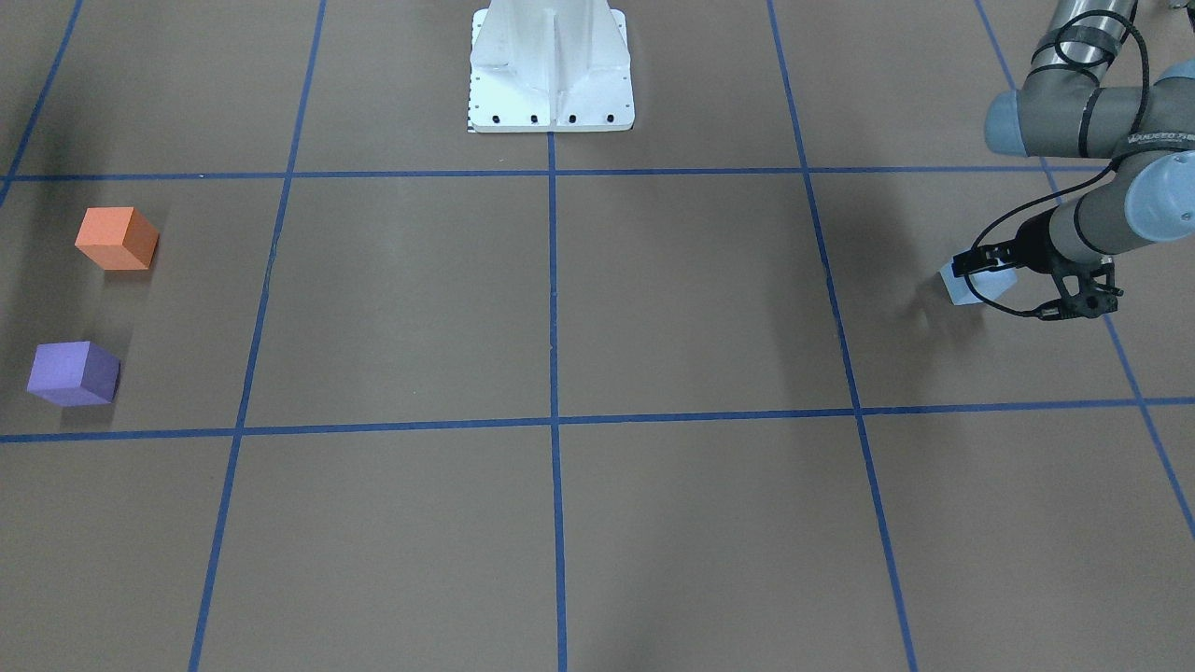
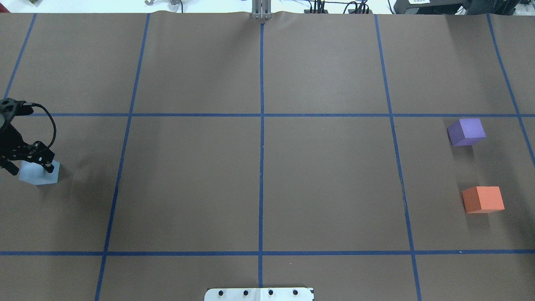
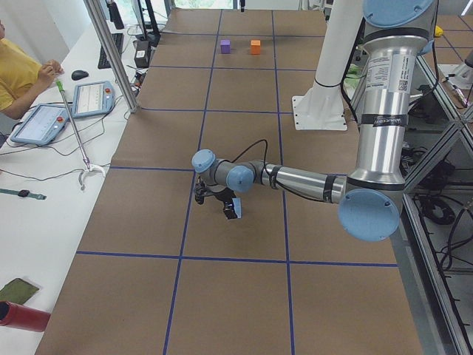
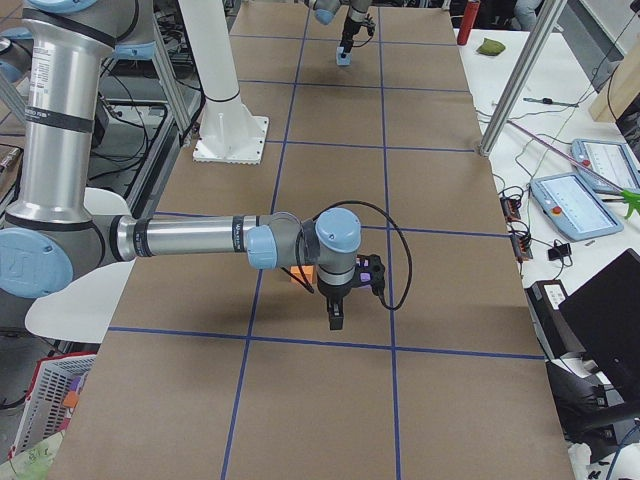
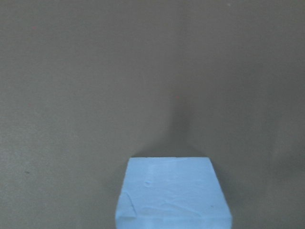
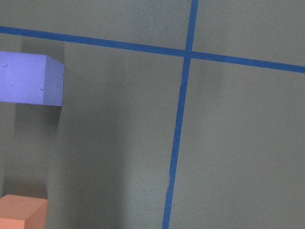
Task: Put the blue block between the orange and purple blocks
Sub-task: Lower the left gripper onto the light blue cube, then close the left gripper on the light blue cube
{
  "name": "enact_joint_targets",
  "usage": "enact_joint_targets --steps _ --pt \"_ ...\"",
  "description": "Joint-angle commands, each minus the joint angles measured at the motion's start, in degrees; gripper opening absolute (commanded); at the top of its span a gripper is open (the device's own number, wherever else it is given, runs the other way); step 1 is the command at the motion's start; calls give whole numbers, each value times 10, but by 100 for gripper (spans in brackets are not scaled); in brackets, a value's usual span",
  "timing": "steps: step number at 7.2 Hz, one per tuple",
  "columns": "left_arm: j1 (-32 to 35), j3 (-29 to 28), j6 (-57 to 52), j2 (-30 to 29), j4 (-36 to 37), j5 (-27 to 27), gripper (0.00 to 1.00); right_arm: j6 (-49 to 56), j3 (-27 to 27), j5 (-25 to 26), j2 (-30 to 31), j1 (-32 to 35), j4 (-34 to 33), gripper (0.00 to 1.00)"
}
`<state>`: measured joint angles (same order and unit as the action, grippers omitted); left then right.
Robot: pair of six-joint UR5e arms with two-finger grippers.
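The light blue block (image 2: 38, 174) sits at the table's far left in the top view, at the far right in the front view (image 1: 977, 289) and low in the left wrist view (image 5: 171, 193). My left gripper (image 2: 28, 166) stands over it with a finger on each side and is open, a little way above the table. The orange block (image 2: 482, 199) and the purple block (image 2: 466, 131) stand apart at the far right in the top view, with a bare gap between them. My right gripper (image 4: 335, 318) shows only in the exterior right view, near those two blocks; I cannot tell its state.
The white robot base (image 1: 551, 70) stands at the middle of the robot's side. Blue tape lines (image 2: 261, 167) divide the brown table into squares. A side table with tablets (image 3: 92, 96) and an operator lies beyond the far edge.
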<state>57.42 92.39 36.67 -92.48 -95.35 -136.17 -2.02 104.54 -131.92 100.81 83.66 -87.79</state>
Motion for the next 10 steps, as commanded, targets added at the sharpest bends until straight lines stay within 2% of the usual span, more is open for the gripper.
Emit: enact_joint_targets --steps 1,2,6,10 --pt "-2 -46 10 -2 -79 1 100 0 0 0 0 -2 0 100" --pt "-2 -62 14 -2 -112 0 100 0 0 0 0 -3 0 100" --pt "-4 -35 54 0 -119 -3 100 0 1 0 0 -3 1 100" --pt "-7 -36 55 9 -119 1 100 0 1 0 0 -4 1 100"
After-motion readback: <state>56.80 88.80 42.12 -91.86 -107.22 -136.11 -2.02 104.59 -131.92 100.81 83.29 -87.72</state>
